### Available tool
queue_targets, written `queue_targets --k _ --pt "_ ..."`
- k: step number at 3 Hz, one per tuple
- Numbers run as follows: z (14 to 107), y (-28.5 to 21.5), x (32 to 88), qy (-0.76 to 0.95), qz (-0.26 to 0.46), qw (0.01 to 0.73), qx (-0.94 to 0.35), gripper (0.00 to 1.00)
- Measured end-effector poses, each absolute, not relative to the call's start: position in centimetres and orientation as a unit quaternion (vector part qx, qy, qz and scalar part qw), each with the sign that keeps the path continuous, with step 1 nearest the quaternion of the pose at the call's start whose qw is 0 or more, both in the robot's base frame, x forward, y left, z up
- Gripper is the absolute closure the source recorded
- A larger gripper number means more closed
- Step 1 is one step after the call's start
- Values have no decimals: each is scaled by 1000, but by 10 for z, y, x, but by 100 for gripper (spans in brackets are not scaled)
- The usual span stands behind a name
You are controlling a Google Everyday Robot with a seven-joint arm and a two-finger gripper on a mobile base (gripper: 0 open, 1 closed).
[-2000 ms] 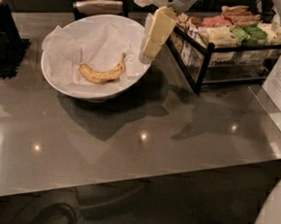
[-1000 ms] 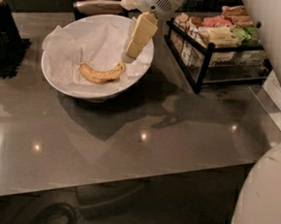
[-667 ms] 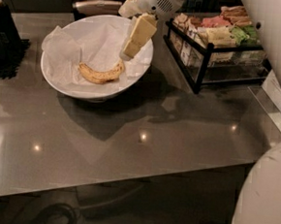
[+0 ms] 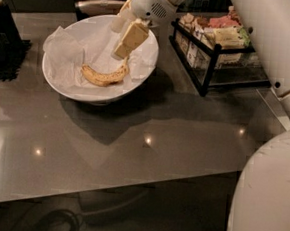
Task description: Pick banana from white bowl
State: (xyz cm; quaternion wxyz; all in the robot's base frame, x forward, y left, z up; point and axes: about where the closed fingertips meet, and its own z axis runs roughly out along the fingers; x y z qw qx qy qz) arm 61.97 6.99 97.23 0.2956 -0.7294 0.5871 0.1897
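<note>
Shifted left since two seconds ago: gripper (image 4: 116, 41), then at the right rim of the white bowl (image 4: 99, 97), now well inside it, above the crumpled paper lining (image 4: 62, 51). No change in the banana (image 4: 104, 76) — same spot, same curve.

Hangs tilted from the white wrist housing (image 4: 153, 5) at the top of the view, tips pointing down and to the left. Fingers (image 4: 132, 36) apart: a pale yellow one in front, a paler one behind and to its left, with a gap between. Nothing clamped. Front fingertip just above the banana's right end; cannot tell whether touching.

Banana lying on the paper in the bowl's near half, ends curled up toward the far rim, yellow with brown speckles. Paper bunched high at the left rim.

Bowl set on a glossy grey table (image 4: 158, 138), toward its far left. Just right of the bowl, apart from it, a black wire rack (image 4: 209, 67) filled with packets (image 4: 226, 36) in white, green and pink. At the left edge, a dark object (image 4: 3, 31), not identifiable. Along the right side and lower right corner, the robot's white arm (image 4: 285, 53) and body (image 4: 269, 197), close to the camera.
</note>
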Motion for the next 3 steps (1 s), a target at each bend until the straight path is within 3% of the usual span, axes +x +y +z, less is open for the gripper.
queue_targets --k 1,3 --pt "951 99 627 569 215 278 -744 18" --pt "913 128 648 563 245 260 -745 24"
